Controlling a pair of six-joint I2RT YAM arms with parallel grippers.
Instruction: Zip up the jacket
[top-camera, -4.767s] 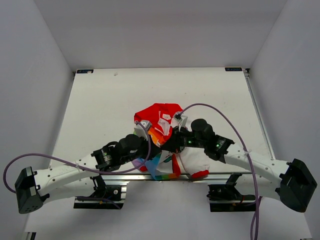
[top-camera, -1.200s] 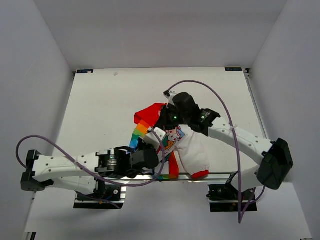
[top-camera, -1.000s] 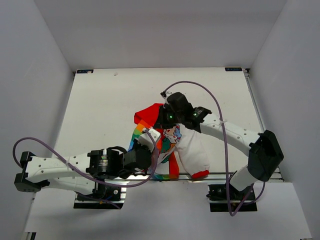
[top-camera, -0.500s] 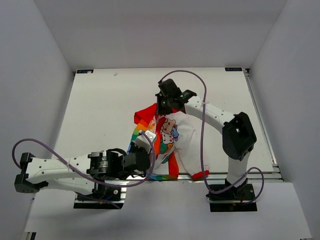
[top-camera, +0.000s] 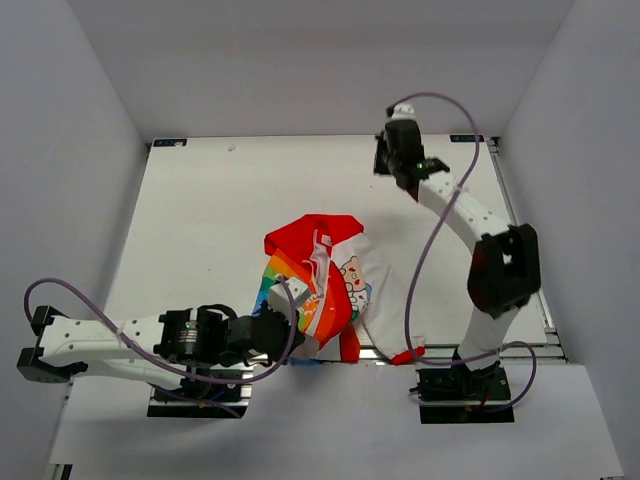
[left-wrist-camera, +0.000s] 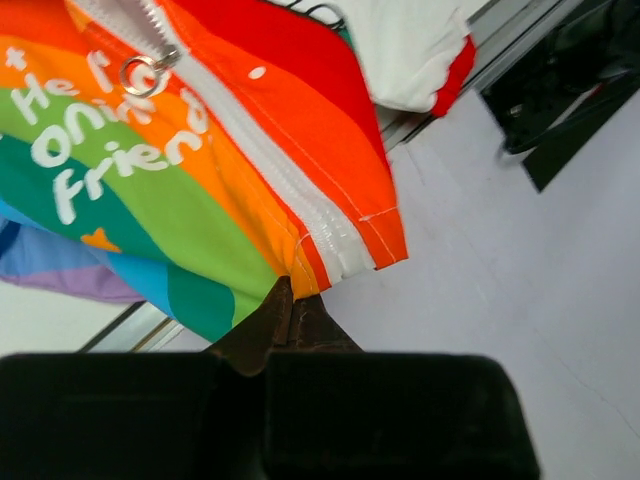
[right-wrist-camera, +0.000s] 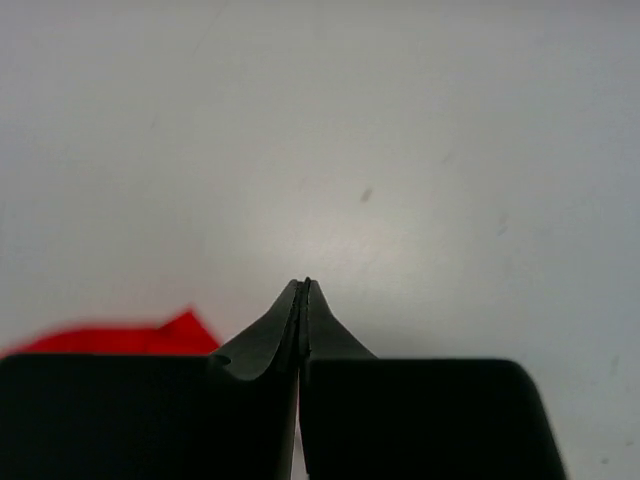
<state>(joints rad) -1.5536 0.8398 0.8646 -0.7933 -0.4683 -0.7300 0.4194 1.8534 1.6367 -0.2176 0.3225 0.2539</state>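
Jacket (top-camera: 330, 280) crumpled, rainbow hem pinched by left gripper (left-wrist-camera: 292, 298); right gripper (right-wrist-camera: 303, 292) closed, empty

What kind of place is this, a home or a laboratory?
Probably a laboratory test cell: a white table boxed in by bare white walls, with a left arm and a right arm mounted at its near edge.
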